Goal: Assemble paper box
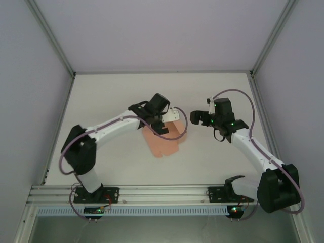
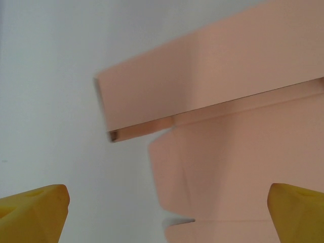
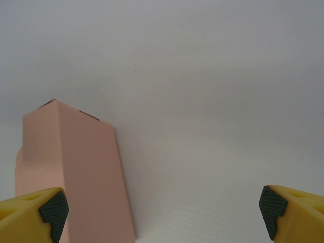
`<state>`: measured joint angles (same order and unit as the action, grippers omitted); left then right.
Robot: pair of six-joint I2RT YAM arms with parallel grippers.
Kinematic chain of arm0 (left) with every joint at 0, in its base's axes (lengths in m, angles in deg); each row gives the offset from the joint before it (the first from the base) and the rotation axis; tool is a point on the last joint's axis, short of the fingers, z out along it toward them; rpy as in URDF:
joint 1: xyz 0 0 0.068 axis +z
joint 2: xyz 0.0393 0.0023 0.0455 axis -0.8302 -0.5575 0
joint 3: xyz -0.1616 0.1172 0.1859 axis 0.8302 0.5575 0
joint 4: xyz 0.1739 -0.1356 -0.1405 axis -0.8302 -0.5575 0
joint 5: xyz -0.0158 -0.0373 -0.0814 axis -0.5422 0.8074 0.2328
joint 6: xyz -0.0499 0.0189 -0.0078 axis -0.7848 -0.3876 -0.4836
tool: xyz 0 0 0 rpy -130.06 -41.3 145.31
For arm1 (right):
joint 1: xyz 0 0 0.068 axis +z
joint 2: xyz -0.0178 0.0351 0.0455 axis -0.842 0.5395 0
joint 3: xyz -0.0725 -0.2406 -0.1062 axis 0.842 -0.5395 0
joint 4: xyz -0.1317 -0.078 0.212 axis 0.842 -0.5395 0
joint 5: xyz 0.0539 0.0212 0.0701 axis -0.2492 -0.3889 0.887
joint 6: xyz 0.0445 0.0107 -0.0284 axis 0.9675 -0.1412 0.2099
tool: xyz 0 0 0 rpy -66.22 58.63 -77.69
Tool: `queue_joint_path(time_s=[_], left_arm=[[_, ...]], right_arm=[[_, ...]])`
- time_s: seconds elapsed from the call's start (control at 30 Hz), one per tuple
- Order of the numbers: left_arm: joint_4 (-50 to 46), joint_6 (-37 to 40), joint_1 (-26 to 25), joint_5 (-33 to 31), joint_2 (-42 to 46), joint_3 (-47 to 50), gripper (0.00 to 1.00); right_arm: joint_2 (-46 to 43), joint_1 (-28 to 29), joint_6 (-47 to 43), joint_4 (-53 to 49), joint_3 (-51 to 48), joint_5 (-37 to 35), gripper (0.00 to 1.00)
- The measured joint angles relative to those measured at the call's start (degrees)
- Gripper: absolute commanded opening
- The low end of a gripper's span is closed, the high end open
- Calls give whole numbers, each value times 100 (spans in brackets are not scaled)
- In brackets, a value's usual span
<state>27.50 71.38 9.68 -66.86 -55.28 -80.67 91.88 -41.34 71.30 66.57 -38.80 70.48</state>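
The paper box [image 1: 163, 140] lies near the middle of the top view, on the pale bench [image 1: 116, 101], as a salmon-pink card sheet only partly folded. Its lower part is flat, with notched flaps toward the bottom of the frame, and a panel stands raised at its upper right edge. In the left wrist view the paper box [image 2: 243, 96] takes up the right side of the frame. A folded-up panel slants across the upper right, and flat creased flaps with cut notches lie below it. In the right wrist view the paper box [image 3: 76, 172] shows at lower left as an upright pink wall with a narrow open top.

The left end effector [image 1: 163, 126] hangs directly over the upper part of the sheet. Its yellow fingertips [image 2: 33, 212] sit in the bottom corners of the wrist view, spread wide with nothing clamped between them. The right end effector [image 1: 200, 114] is just to the right of the box, clear of it. Its fingers [image 3: 35, 212] are likewise wide apart and hold nothing.

Both arms are mounted on an aluminium rail [image 1: 167, 192] along the bottom of the top view.
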Motion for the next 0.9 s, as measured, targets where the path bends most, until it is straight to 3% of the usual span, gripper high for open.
queue_joint_path(time_s=[0.2,0.37,0.5,0.6,0.8,0.9], left_arm=[[129,-470,369,184,-212,-35,99],[896,-1384,1139,474,1082,848,100],[1207,-2310,1781,330,2122,1572,100],[1211,-2966,2002,210,2280,1899,100],[1185,-3698,2170,240,2186,2586,100],[1211,-3869,2208,330,2173,2632,100]], right_arm=[[13,271,-343,-343,262,-275,99],[573,1126,-835,-752,1311,-704,99],[1574,1917,-1045,-1156,2236,-1257,87],[2358,2288,-1082,-1606,2793,-1530,76],[3414,2483,-826,-2553,3550,-2050,52],[3486,2354,-616,-2730,3565,-2170,49]])
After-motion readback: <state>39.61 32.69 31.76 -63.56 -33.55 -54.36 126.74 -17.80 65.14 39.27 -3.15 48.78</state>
